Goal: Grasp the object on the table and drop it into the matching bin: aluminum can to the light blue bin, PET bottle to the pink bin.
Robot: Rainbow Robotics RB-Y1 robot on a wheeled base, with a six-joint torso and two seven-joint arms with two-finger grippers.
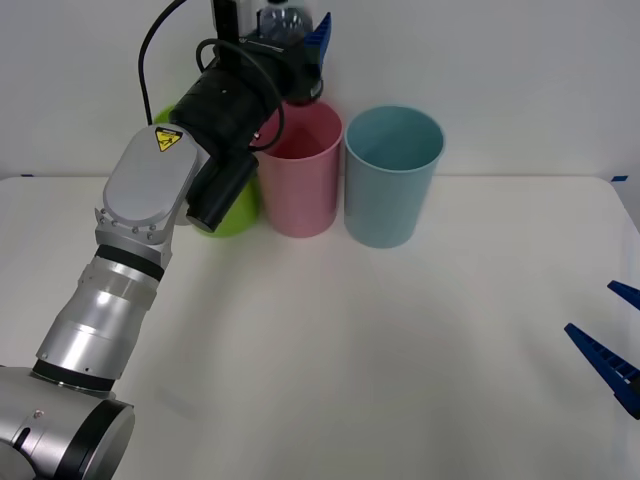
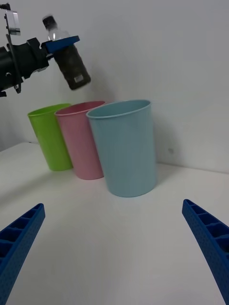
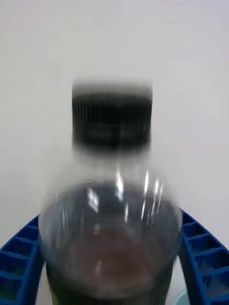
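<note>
The bottle (image 2: 67,52) hangs in the air above the row of bins at the far edge of the worktop (image 1: 330,350), being let go by the opening blue ribbed fingers (image 3: 21,257) of the left end effector (image 1: 300,45). From the right wrist view its long axis is tilted, not upright: the black cap (image 3: 112,114) is the higher end and leans toward the left arm, while the dark-labelled base is the lower end and leans toward the pink bin (image 1: 300,170) and the blue bin (image 1: 392,175). The fingers are opening around it at the clear shoulder, just under the cap. From the front view the bottle sits over the far rim of the pink bin, roughly between the green bin (image 2: 50,136) and the pink one; whether it is squarely over the pink opening cannot be told. The label is a dark brown band and no writing on it can be read. A yellow warning triangle (image 1: 167,138) marks the left arm's grey housing; its symbol is too small to make out. The three bins stand upright in a line, green, pink, blue from the robot's left, each just beside the next. The right end effector (image 1: 612,345) hovers near the worktop's right edge, well apart from the bins, its two fingers (image 2: 207,243) spread wide with nothing between them.
</note>
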